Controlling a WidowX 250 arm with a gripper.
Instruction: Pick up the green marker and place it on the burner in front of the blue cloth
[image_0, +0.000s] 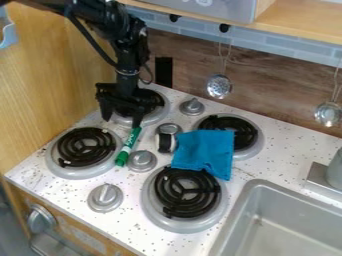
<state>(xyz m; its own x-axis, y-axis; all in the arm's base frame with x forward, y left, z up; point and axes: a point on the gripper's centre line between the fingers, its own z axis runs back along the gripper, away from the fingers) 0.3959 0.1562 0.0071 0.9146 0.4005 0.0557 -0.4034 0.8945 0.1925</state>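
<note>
Gripper (121, 122) wide open, apparently empty, at the green marker's (128, 146) upper end. Judged step: positioning; a grasp calls for centring.

Arm (127, 37): matte black, chunky jointed segments, towards eleven o'clock
Long cable (85, 35): black, curving along the arm's ten o'clock side
Short cable (151, 75): dark loop, three o'clock
Gripper (122, 123): black, two angular fingers

The camera watches me from above the front of the speckled table (60, 192), looking down at a slant toward the backsplash (274, 92), turned somewhat left. It sits back enough to take in my hand (121, 123), all four burners (175, 200) and part of the sink (287, 225).
</note>
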